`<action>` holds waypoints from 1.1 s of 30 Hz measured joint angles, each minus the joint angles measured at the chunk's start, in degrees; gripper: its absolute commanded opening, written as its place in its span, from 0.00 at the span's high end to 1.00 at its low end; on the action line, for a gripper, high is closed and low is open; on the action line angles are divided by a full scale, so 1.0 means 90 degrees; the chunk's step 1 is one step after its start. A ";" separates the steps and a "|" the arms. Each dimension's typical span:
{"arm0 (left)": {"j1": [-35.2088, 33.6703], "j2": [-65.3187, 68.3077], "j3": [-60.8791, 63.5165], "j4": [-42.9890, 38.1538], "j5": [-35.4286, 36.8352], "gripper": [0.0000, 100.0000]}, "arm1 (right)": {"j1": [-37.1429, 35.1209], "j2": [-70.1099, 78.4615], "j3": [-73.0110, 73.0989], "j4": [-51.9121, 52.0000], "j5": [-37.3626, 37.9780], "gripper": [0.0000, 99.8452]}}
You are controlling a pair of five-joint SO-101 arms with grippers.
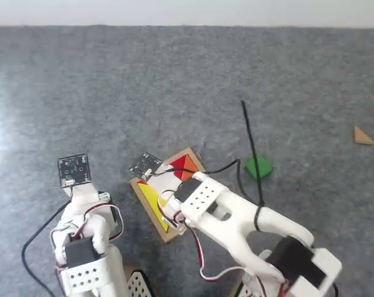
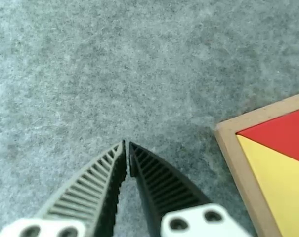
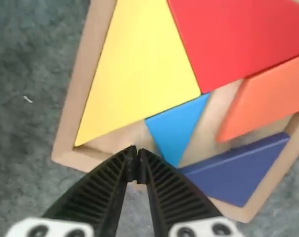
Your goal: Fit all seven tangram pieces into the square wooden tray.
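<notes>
Tray: square wooden tray (image 1: 148,213) sits mid-way along the grey table's (image 1: 174,80) front edge, holding a yellow triangle (image 3: 134,74), red piece (image 3: 238,34), orange piece (image 3: 263,103), light-blue triangle (image 3: 176,128) and dark-blue piece (image 3: 233,173).
Loose: green block (image 1: 259,167) just right of the tray; tan triangle (image 1: 361,136) near the right edge.
Right arm: stretched over the tray, right gripper (image 3: 137,163) clenched on nothing above its rim.
Left arm: folded at front-left, left gripper (image 2: 126,148) pinched together over bare table beside a tray corner.

Wooden tray (image 3: 72,98) flat, holding yellow triangle (image 3: 139,74), red triangle (image 3: 233,39), orange piece (image 3: 268,103), light-blue triangle (image 3: 176,128), dark-blue piece (image 3: 238,173). Green square (image 1: 259,167) near tray; tan triangle (image 1: 362,135) well apart.

Overhead cam, close wrist cams; shared tray (image 2: 243,173)
</notes>
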 measured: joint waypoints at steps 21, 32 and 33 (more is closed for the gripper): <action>0.0000 0.0000 0.0000 0.0000 0.0000 0.99 | 0.1221 0.0440 -0.0987 0.0137 -0.0010 0.99; 0.0000 0.0000 0.0000 0.0000 0.0000 0.99 | 0.2217 -0.0440 -0.1065 0.1211 0.0137 0.99; 0.0000 0.0000 0.0000 0.0000 0.0000 0.99 | 0.2217 -0.0440 -0.1065 0.1211 0.0156 0.99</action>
